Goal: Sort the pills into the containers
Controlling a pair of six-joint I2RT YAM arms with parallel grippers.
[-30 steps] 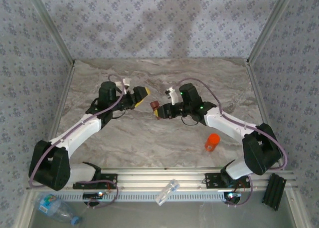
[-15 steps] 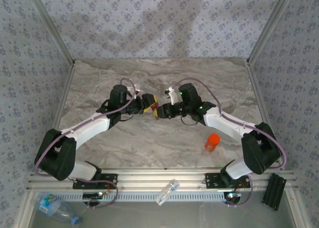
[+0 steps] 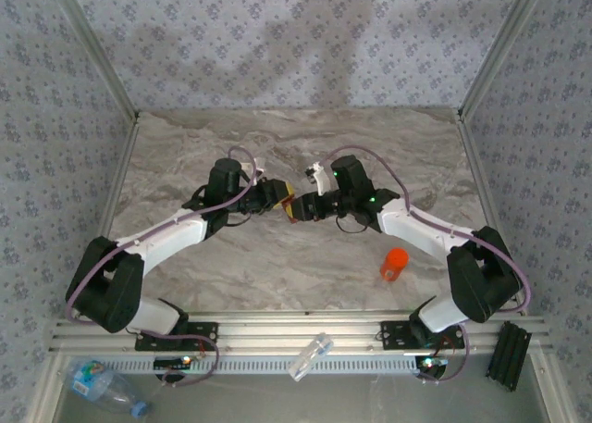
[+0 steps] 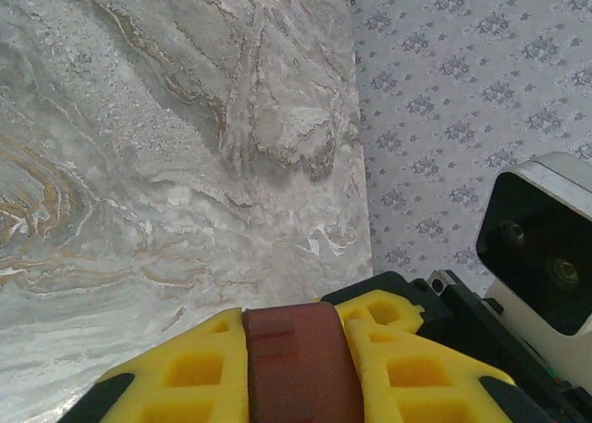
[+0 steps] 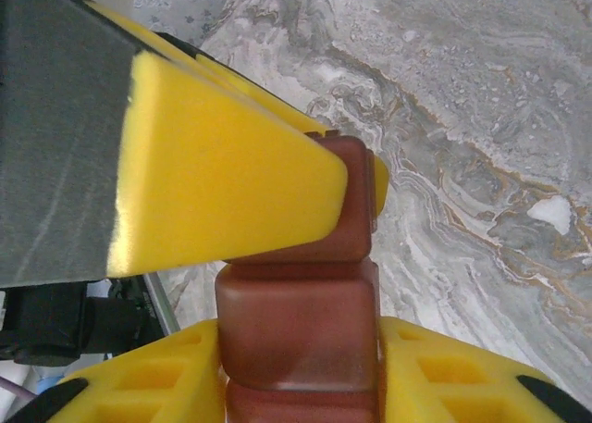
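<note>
Left gripper (image 3: 278, 195) and right gripper (image 3: 299, 206) each clench opposite ends of one brown container (image 3: 289, 199) above the worktop (image 3: 277, 145), presumably to pass it from right to left. An orange container (image 3: 394, 264) sits well apart.

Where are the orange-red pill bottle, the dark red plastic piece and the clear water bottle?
orange-red cylindrical pill bottle (image 3: 392, 267): top view, side.
dark red plastic piece (image 5: 298, 326): right wrist view, front face.
clear plastic water bottle (image 3: 92, 379): top view, label.
</note>
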